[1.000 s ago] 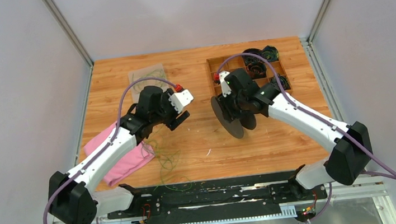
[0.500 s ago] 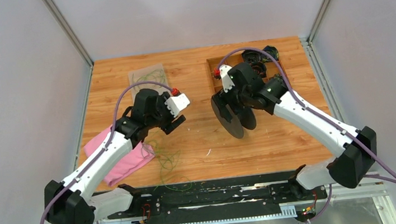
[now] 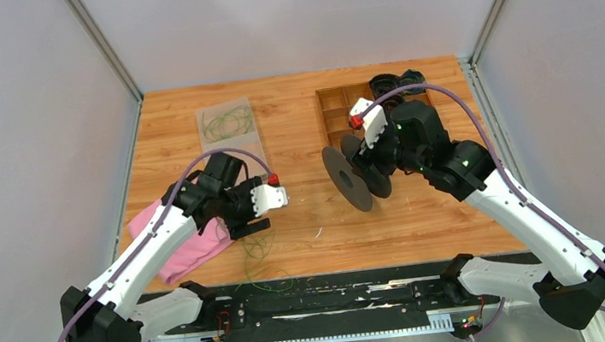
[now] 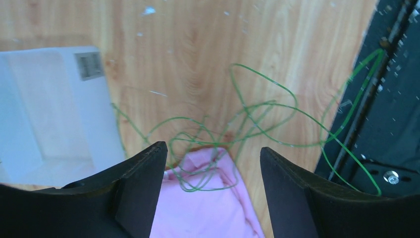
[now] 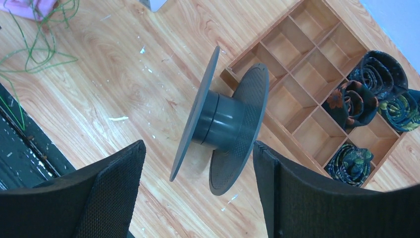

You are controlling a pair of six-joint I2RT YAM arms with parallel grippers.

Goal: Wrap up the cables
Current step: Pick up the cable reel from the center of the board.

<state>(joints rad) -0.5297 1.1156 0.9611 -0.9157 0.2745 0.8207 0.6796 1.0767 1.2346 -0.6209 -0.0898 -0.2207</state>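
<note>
Toward the front edge of the table (image 3: 312,213) the cables (image 4: 223,134) lie in a loose green tangle, partly on a pink cloth (image 4: 198,213), under the left gripper (image 4: 212,148), its fingers wide and empty. The right gripper (image 5: 199,144), equally wide, hovers over the black spool (image 5: 225,124) beside the wooden tray (image 5: 297,99).

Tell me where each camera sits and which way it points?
Top external: fixed above and behind, looking down on the table; left arm and right arm show whole.
Left wrist: on the left arm, looking past the open left gripper at green cables and pink cloth.
Right wrist: on the right arm, looking past the open right gripper at black spool and wooden tray.
Shared: top and right wrist both show spool and tray.
</note>
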